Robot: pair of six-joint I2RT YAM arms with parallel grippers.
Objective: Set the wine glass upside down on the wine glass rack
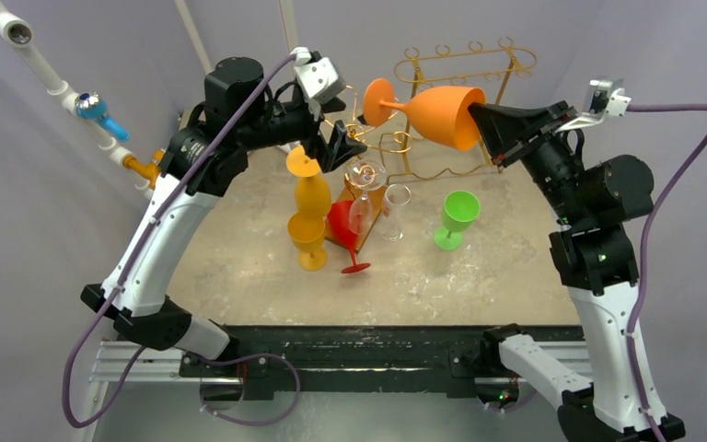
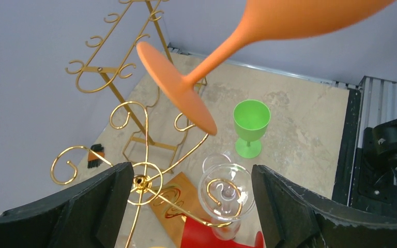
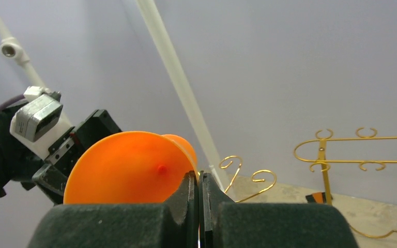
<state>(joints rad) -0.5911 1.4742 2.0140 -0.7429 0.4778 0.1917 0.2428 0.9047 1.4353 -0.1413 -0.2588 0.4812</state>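
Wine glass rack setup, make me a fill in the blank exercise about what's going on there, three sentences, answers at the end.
1. The wine glass pinched at its rim by the right gripper is ____ in colour.
2. The left gripper hangs over the gold rack with its jaws ____.
3. On the table, the green glass stands ____.

Missing words: orange; open; upright.

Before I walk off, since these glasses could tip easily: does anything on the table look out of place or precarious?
One thing: an inverted yellow glass hangs from the gold rack above an upright yellow glass, left of the red glass.
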